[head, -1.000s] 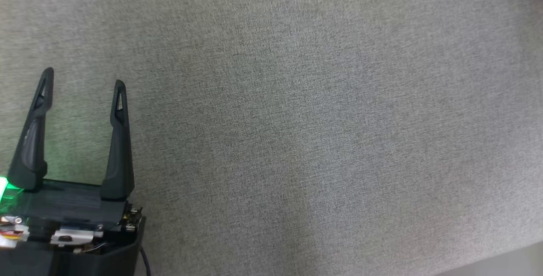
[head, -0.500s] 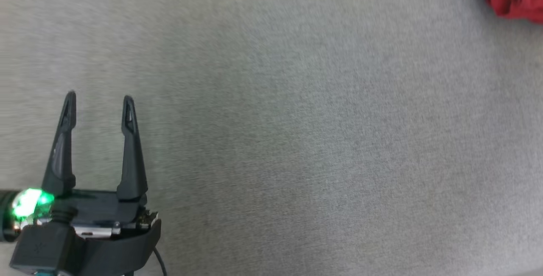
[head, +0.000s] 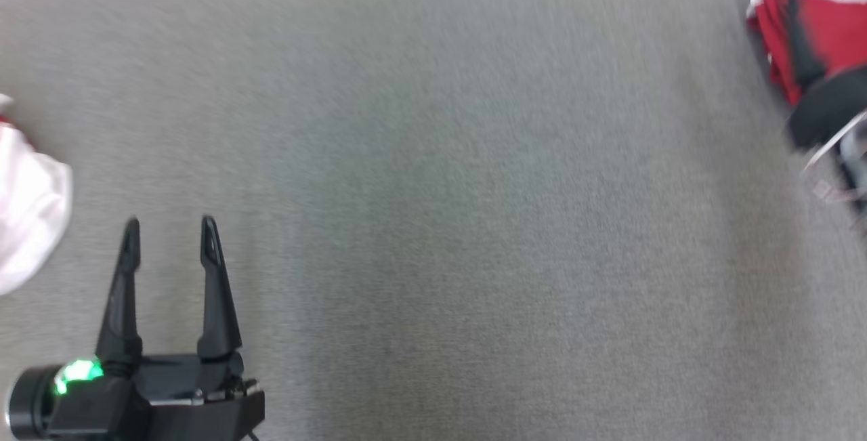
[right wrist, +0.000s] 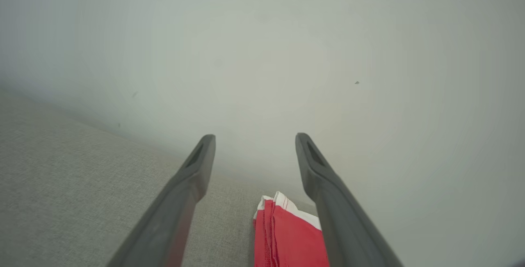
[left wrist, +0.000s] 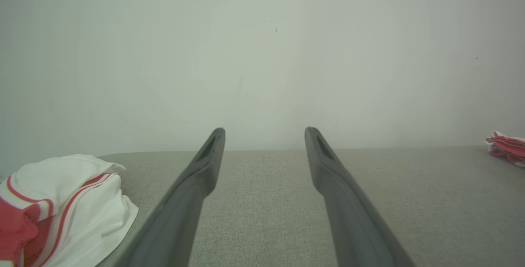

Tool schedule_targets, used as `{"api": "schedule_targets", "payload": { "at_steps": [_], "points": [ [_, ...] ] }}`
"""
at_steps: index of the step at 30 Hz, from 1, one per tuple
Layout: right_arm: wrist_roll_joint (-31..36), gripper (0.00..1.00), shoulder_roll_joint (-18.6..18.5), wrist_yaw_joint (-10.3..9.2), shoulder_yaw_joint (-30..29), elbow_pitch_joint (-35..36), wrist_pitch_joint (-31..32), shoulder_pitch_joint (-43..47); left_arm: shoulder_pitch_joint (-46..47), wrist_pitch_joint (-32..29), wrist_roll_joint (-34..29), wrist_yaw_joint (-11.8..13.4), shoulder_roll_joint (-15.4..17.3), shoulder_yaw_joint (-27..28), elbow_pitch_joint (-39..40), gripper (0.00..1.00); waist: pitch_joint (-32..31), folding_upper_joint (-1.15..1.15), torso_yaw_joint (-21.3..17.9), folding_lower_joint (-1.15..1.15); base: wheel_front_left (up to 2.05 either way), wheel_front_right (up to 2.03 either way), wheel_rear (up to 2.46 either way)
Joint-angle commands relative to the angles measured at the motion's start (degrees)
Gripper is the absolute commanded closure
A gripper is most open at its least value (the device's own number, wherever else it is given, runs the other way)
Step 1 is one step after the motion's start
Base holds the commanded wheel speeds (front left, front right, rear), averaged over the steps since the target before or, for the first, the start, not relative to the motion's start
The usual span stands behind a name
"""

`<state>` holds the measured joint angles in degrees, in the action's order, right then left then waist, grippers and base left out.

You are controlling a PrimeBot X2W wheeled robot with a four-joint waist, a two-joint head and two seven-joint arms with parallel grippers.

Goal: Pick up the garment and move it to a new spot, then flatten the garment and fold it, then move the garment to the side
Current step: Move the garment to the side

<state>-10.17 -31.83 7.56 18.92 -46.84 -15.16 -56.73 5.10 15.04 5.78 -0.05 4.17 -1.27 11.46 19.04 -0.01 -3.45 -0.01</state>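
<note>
One crumpled white-and-red garment (left wrist: 69, 201) lies at the far left of the grey fabric surface (head: 440, 224), near the left gripper (head: 171, 224) but apart from it; that gripper's two fingers stand spread and empty. One folded red stack (right wrist: 287, 238) sits at the far right, ahead of the right gripper (right wrist: 255, 137), which is likewise spread wide with nothing in it.

Support is a flat surface (head: 474, 224) covered in grey woven fabric; whether it is a table or a bed cannot be told. Its far edge is seen against a pale wall (left wrist: 262, 53). Two items are laid directly on it, well apart. A white garment (left wrist: 69, 201) with red stripes and a red patch is bunched up loosely at the left side. A red folded stack (right wrist: 287, 238) with white trim is set at the far right, near the far edge. Head view is motion-blurred, so finer detail is not resolved.
</note>
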Motion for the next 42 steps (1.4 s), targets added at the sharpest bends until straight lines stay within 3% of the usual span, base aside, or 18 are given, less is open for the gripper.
{"api": "schedule_targets", "payload": {
  "at_steps": [1,9,18,25,34,42],
  "points": [
    [0.6,0.00,0.8,-0.16,-0.9,0.9,0.0,2.2,-1.0,0.1,0.4,-0.1,-0.2,0.2,-0.5,0.00,-5.2,0.01,3.6,0.01,0.00,0.00,0.00],
    [5.9,0.00,8.1,-0.16,-13.0,12.1,0.0,19.1,-3.1,0.1,0.9,-0.4,-1.0,0.0,-5.6,0.00,-10.3,0.01,6.1,0.01,0.00,0.00,0.00],
    [10.5,0.00,17.3,-0.16,-19.5,19.4,0.0,30.6,-3.6,0.1,0.9,-1.2,-1.2,1.0,-10.0,0.00,-12.5,0.01,5.7,0.01,0.00,0.00,0.00],
    [13.4,0.00,22.9,-0.16,-20.3,25.7,0.0,38.0,-4.1,0.1,0.5,-1.6,-1.3,1.0,-12.4,0.00,-14.1,0.01,4.9,0.01,0.00,0.00,0.00],
    [13.4,0.00,26.8,-0.16,-21.3,34.3,0.0,46.3,-5.0,0.1,0.1,-1.7,-1.3,0.9,-14.4,0.00,-15.3,0.01,4.4,0.01,0.00,0.00,0.00],
    [11.6,0.00,28.7,-0.16,-22.0,37.7,0.0,52.1,-5.6,0.1,0.5,-1.4,-1.3,0.6,-15.6,0.00,-15.8,0.01,4.2,0.01,0.00,0.00,0.00]
  ]
}}
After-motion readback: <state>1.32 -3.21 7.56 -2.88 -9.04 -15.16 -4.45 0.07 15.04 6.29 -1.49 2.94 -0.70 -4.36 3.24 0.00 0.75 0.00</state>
